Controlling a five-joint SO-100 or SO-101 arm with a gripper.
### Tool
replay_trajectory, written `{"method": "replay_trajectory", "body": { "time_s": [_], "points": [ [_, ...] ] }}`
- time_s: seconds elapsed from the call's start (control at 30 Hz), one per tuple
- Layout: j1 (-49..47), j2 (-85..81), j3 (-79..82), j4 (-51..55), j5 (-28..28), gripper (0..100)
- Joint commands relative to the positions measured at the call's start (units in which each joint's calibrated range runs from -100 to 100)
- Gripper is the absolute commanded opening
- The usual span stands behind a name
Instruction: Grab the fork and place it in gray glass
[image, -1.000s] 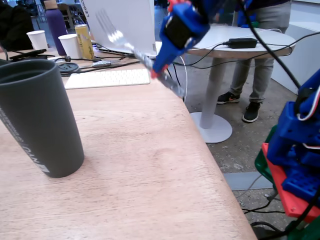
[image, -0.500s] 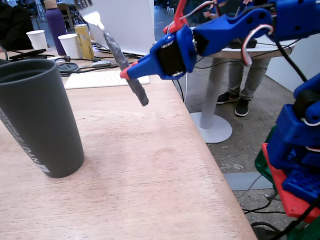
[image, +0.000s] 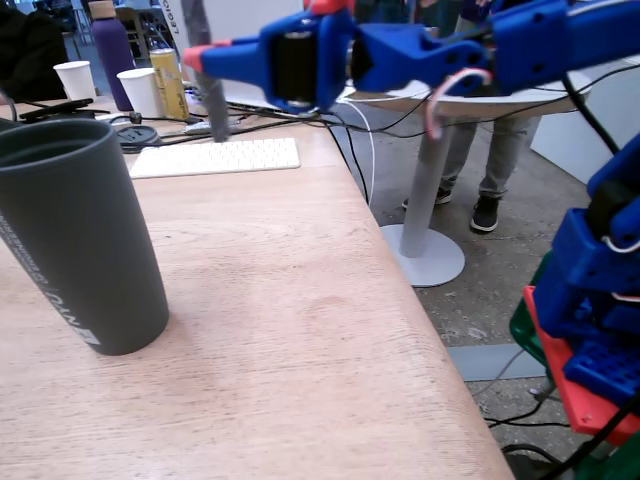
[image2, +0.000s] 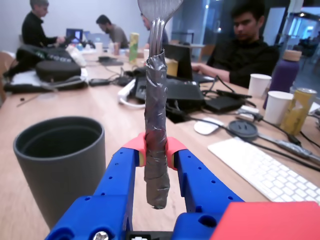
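Fork held upright in the pincer, gray glass off to one side and lower.

The pincer is closed on the fork, its red-tipped fingers pressing the foil-wrapped handle from both sides; the fork's long axis runs roughly vertical in the wrist view, tines up and cut by the frame's top edge, handle end hanging free below the grip. The gray glass stands upright on the bench with its mouth open, left of the pincer in the wrist view and apart from it. In the fixed view the pincer is raised above the bench, with the glass lower left. The next move likely calls for carrying the fork sideways over the rim, then lowering it. A white keyboard, paper cups and a purple bottle lie farther back, seemingly clear of that path.
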Motion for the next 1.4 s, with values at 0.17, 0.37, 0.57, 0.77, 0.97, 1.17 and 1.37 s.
{"method": "replay_trajectory", "body": {
  "time_s": [0.17,0.37,0.57,0.77,0.97,1.17,1.37],
  "points": [
    [-7.96,12.26,-28.44,-1.93,0.0,0],
    [-10.5,16.12,-33.07,-2.01,0.0,0],
    [-10.67,23.76,-38.82,-2.01,0.0,0],
    [-16.42,28.22,-41.37,-1.93,-0.05,0],
    [-18.96,29.16,-40.33,-1.27,-0.05,0],
    [-18.62,32.68,-40.43,-1.11,-0.05,0],
    [-18.79,33.7,-40.14,-0.86,0.39,0]
  ]
}}
